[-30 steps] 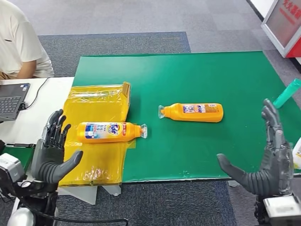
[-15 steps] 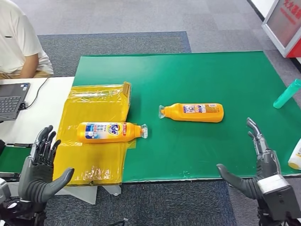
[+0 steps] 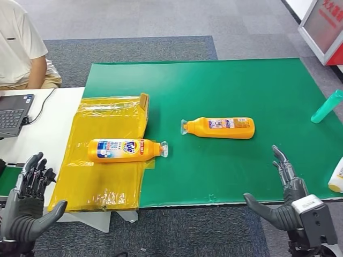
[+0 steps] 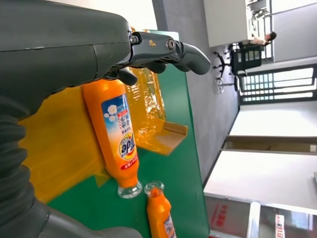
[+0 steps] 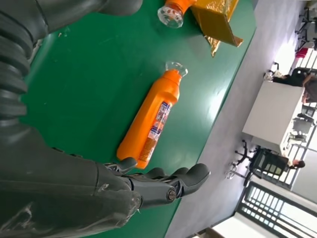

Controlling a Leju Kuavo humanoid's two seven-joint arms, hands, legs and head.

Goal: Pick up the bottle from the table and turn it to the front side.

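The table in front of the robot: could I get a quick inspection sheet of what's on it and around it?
Surface: green table, white desk beside it.
Job's things: orange bottle lying label-back; Tide bottle lying on yellow-taped cardboard.
Clutter: teal bottle, white bottle at the edge.
Hands: left hand and right hand open, holding nothing.
Cables: laptop cable.
Surroundings: seated person, laptop, grey carpet.
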